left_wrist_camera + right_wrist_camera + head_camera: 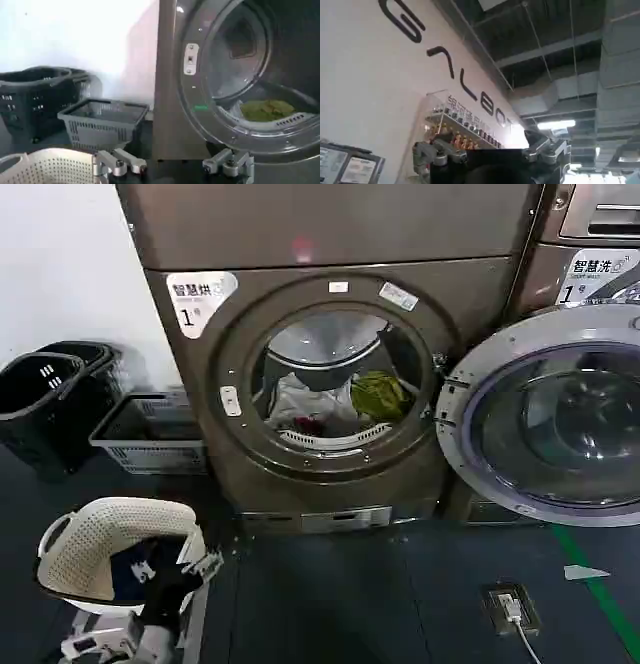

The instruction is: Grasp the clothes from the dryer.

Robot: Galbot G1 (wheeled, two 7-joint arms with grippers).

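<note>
The dryer (330,474) stands with its round door (550,419) swung open to the right. Clothes lie in the drum: a white piece (300,399), a green piece (380,392) and a bit of red (308,425). The green piece (265,109) also shows in the left wrist view. My left gripper (203,567) hangs low at the front left, beside a white basket (110,544), well short of the drum. Its fingers are open (174,169) with nothing between them. My right gripper (495,152) is open too, pointing up at a wall and ceiling.
The white basket holds a dark blue garment (140,569). Two black baskets (45,389) and a grey basket (150,434) stand left of the dryer. A second machine stands to the right. A floor socket (510,609) and green tape (600,584) lie at front right.
</note>
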